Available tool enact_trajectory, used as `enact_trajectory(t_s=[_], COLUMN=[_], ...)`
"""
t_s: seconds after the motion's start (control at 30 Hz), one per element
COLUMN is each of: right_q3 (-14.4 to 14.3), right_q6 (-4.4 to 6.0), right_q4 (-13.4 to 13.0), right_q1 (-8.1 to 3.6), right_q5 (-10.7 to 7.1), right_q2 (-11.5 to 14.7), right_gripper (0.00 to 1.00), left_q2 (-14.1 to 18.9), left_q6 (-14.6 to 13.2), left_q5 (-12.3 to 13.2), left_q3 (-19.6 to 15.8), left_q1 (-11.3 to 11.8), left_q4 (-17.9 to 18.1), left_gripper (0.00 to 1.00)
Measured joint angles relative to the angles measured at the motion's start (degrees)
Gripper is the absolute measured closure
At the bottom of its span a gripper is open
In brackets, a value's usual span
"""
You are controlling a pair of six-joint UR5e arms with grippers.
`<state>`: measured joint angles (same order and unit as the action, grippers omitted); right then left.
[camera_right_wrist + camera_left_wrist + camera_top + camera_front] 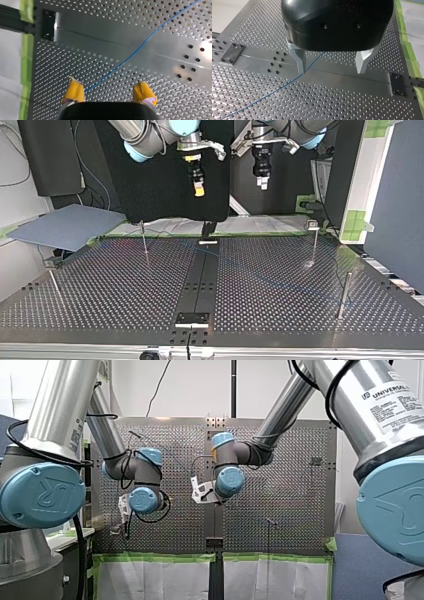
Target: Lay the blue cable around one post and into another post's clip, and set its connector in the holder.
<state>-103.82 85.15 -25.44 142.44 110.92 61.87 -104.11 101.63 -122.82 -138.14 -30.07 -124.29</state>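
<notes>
My left gripper (332, 62), my right gripper (108, 93): both hang above table (342, 102), jaws spread, empty. Blue cable (140, 46) lies flat beneath both.

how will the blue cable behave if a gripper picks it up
Probably floppy: the cable is very thin and lies flat on the table in a loose curve, so it should sag either side of a grasp. Likely very light. Being so thin, it may slip between the metal fingers unless they shut fully.
</notes>
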Motion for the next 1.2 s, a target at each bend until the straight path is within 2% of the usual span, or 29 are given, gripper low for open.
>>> enact_trajectory(t_s=[0.2, 0.3, 0.37, 0.47, 0.57, 0.77, 1.03, 1.2], right_q3=[-1.61, -1.79, -1.92, -2.02, -2.04, -2.22, -2.86, -2.91], right_q6=[0.18, 0.18, 0.03, -0.1, -0.13, -0.3, -0.7, -0.45], right_q4=[-1.08, -0.75, -0.89, -1.43, -2.01, -2.49, -3.16, -3.93], right_q1=[-0.64, -1.64, -2.77, -4.39, -5.05, -4.71, -3.89, -3.81], right_q5=[2.59, 2.85, 2.59, 1.53, 0.2, -2.56, -7.12, -8.97], right_q2=[-0.01, 0.02, 0.03, 0.0, -0.01, -0.02, -0.03, -0.03], right_gripper=[0.0, 0.0, 0.0, 0.0, 0.0, 0.0, 0.0, 0.0], left_q2=[0.0, 0.01, 0.01, 0.01, 0.02, 0.02, 0.02, 0.02], left_q6=[-0.13, -0.17, -0.19, -0.08, 0.42, 2.61, 3.91, 4.43], left_q5=[-0.29, -0.34, -0.33, -0.25, -0.12, 0.87, 2.38, 3.53], left_q3=[0.0, 0.0, 0.0, 0.0, 0.0, 0.04, 0.07, 0.09], left_q1=[0.12, 0.3, 0.42, 0.54, 0.67, 0.98, 1.3, 1.37], left_q4=[-0.57, -1.28, -1.74, -2.03, -2.0, -1.57, -1.62, -1.75], left_gripper=[0.02, 0.02, 0.02, 0.02, 0.02, 0.02, 0.02, 0.02])
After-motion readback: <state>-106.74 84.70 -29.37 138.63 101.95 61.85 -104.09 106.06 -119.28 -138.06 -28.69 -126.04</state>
